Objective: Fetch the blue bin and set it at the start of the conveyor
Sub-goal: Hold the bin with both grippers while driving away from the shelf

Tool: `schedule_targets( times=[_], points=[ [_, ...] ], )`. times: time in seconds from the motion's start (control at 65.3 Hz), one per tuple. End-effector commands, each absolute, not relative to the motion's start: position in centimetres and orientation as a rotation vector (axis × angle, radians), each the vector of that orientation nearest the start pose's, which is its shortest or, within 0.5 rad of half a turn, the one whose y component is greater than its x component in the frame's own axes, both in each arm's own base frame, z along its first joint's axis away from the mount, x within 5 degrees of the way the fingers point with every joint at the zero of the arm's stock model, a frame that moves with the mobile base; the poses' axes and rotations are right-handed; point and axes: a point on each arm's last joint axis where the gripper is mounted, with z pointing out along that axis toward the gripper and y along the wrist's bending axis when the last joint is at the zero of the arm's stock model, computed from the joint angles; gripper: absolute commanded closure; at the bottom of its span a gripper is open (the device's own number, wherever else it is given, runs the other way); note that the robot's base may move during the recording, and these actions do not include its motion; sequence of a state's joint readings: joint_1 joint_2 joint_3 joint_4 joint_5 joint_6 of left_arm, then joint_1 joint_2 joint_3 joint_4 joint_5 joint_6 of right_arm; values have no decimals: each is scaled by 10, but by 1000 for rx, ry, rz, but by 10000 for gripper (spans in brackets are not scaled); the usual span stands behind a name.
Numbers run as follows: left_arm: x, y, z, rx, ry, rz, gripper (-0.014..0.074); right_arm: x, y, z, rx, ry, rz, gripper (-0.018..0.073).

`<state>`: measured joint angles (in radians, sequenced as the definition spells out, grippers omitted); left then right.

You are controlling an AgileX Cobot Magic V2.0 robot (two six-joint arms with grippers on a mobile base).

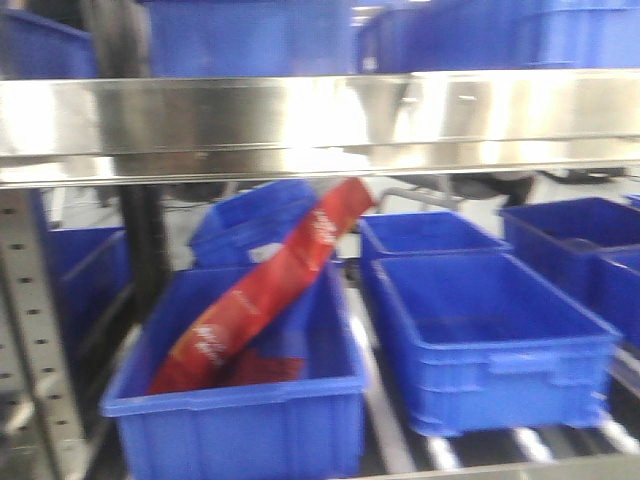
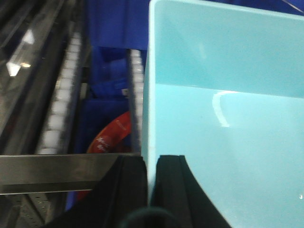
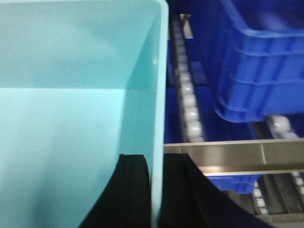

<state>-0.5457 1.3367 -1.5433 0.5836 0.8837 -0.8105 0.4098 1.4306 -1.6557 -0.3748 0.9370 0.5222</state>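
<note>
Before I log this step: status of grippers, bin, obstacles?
Left gripper shut on blue bin wall. Right gripper shut on opposite wall. Steel rail, dark blue crate close; roller conveyor in view.

No text can be read in any view. The red packet [image 1: 262, 300] lying tilted in the nearest dark blue crate [image 1: 235, 410] carries white lettering along its length, too blurred to make out. In the left wrist view, white print on red is equally illegible.
</note>
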Motion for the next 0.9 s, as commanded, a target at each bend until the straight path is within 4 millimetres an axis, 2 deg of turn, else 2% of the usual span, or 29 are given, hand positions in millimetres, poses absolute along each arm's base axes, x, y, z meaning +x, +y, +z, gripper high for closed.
schedule_targets(
  times=[0.0, 0.889],
  points=[
    [254, -111, 469, -117, 1965, -169, 708, 285, 94, 466, 33, 2077, 85, 712],
    [254, -111, 469, -117, 1965, -169, 708, 285, 94, 466, 33, 2077, 85, 712]
  ],
)
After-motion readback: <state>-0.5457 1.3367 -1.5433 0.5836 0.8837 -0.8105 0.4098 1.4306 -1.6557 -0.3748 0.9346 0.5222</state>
